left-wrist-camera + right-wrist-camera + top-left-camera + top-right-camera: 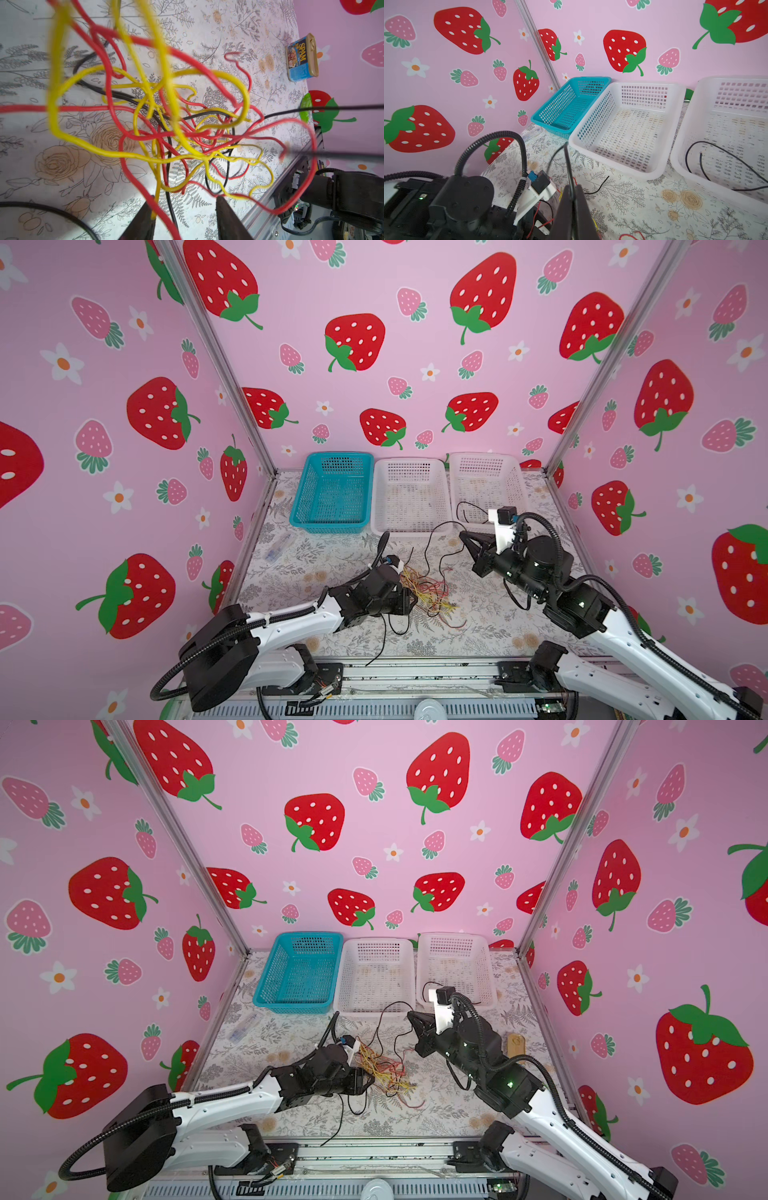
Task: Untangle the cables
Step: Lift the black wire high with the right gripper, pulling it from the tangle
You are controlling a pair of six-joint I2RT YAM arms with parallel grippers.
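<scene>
Handling: the cables (430, 593) are thin, light and limp. I judge that any pull on one strand will drag its neighbours too, so a slow pull is safer.
Where to hold: I would take one strand near a free end, outside the knot and not in its dense middle.
Place of the cables: a loose red and yellow knot lies in the lower middle of both top views, on the table cloth (332, 556), just right of the left gripper (409, 599).
Black cable (569, 162): it rises from the knot to the right gripper (572, 187). A black loop, probably the same strand, lies in the white basket (683, 135) at the right edge of the right wrist view.
Left gripper fingers (143, 220): they stand apart. Red, yellow and black strands pass between them, but I cannot tell whether any is pinched.
Right gripper fingers: they are together, clamped on the black cable.
Materials: the cables have a smooth plastic skin, are round, and are kinked into many small bends. The basket is stiff plastic mesh. The cloth is flat, with printed flowers and ferns.
</scene>
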